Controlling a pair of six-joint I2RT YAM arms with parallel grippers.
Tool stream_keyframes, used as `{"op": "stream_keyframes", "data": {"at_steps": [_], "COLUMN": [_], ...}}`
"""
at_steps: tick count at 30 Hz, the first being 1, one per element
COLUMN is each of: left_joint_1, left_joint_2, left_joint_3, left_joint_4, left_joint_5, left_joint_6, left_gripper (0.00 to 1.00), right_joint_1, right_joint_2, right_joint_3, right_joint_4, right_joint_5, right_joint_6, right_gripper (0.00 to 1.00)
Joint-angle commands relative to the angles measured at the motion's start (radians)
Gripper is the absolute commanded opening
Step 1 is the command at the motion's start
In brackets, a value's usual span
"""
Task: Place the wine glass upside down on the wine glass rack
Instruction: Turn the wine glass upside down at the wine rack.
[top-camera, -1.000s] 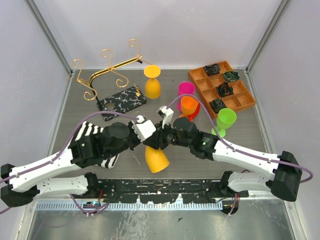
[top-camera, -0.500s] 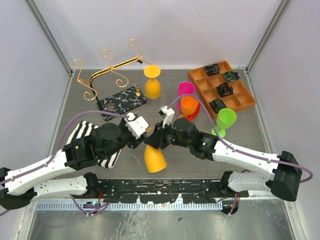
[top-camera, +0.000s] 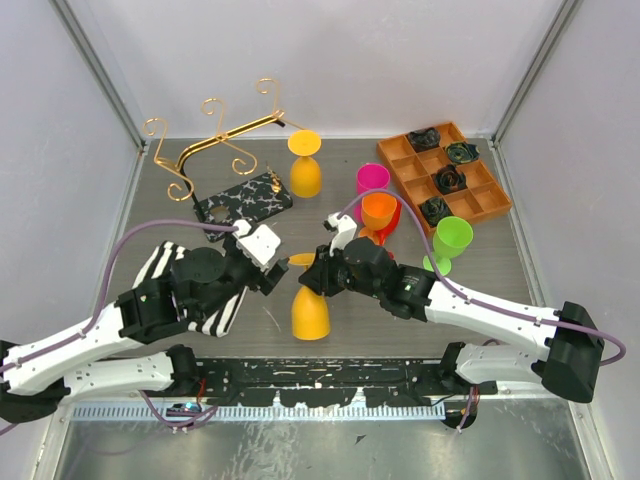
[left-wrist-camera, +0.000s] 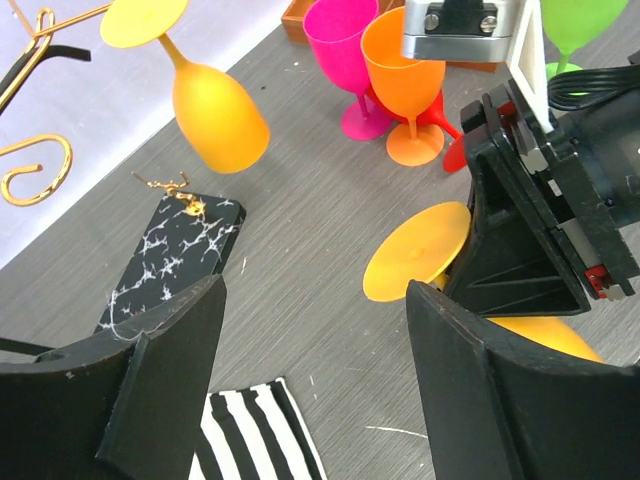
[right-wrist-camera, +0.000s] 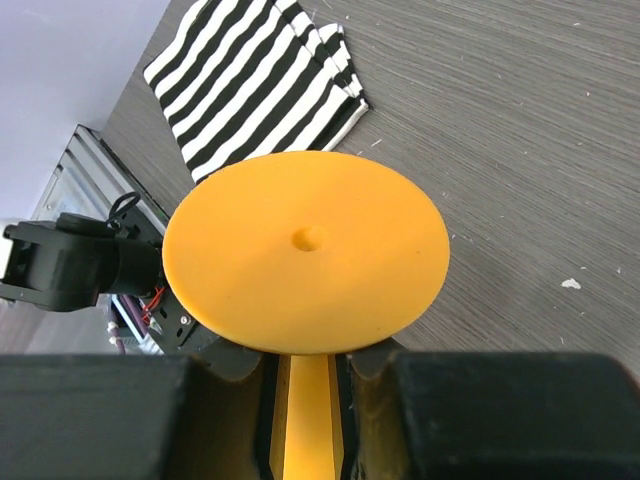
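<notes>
Across the top view's middle lies the grey wood-grain table (top-camera: 530, 262). At its upper left stands the thin gold wire wine glass rack (top-camera: 245, 200) beside a black-and-white marbled phone case. At lower centre, well apart from the rack, the yellow-orange plastic wine glass (top-camera: 310, 315) hangs foot-up, bowl down. The right wrist view shows the right end effector (right-wrist-camera: 305, 400) clamping its stem under the round foot. The left wrist view shows the left end effector (left-wrist-camera: 318, 295) spread open beside that foot.

wine glass (right-wrist-camera: 305, 250) bowl: hidden | wine glass rack (left-wrist-camera: 180, 250): cropped | tray items (top-camera: 448, 179): perhaps rosettes
</notes>
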Motion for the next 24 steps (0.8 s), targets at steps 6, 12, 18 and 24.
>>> {"op": "stream_keyframes", "data": {"at_steps": [6, 12, 18, 24], "left_joint_1": [0.022, 0.232, 0.355, 0.355], "left_joint_2": [0.006, 0.035, 0.096, 0.121], "left_joint_3": [0.069, 0.143, 0.194, 0.195], "left_joint_4": [0.01, -0.104, -0.143, -0.112], "left_joint_5": [-0.089, 0.116, 0.381, 0.405], "left_joint_6": [-0.1, -0.259, -0.403, -0.435], "left_gripper": [0.83, 0.85, 0.85, 0.85], "right_joint_1": [0.003, 0.005, 0.005, 0.004], "right_joint_2": [-0.015, -0.07, -0.1, -0.126], "right_joint_3": [0.016, 0.004, -0.04, -0.108], "right_joint_4": [0.066, 0.092, 0.225, 0.4], "right_joint_5": [-0.004, 0.049, 0.008, -0.019], "right_joint_6": [-0.08, -0.143, -0.23, -0.351], "right_gripper": [0.01, 0.01, 0.01, 0.01]}}
